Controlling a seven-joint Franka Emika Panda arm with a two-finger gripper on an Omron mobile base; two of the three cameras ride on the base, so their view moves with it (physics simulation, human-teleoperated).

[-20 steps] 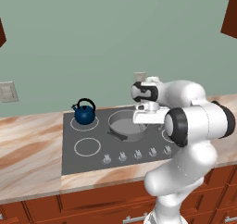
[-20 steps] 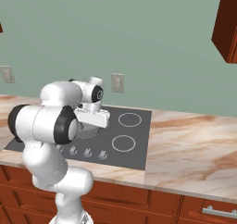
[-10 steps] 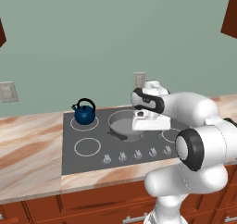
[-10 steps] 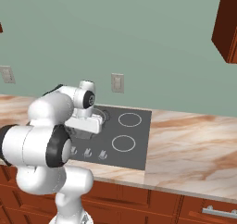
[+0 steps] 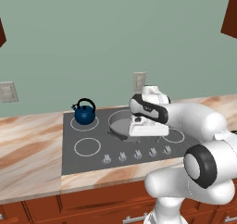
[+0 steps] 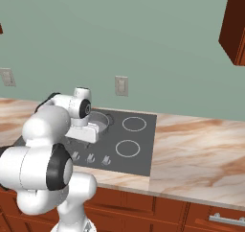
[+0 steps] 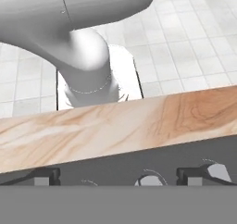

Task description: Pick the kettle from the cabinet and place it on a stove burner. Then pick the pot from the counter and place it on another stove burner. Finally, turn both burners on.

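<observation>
The small dark-blue kettle [image 5: 85,114] stands on the rear burner of the dark-grey glass cooktop [image 5: 69,153], well off to the pincer's far side. The wide grey metal pot [image 5: 121,125] sits on the neighbouring rear burner, just beside the hand. Over the last second the arm has swung down from above the pot toward the grey knobs [image 5: 122,157]. The pincer [image 7: 119,177] stands wide open and empty over the cooktop. Both placements appear done; turning the burners on remains.
</observation>
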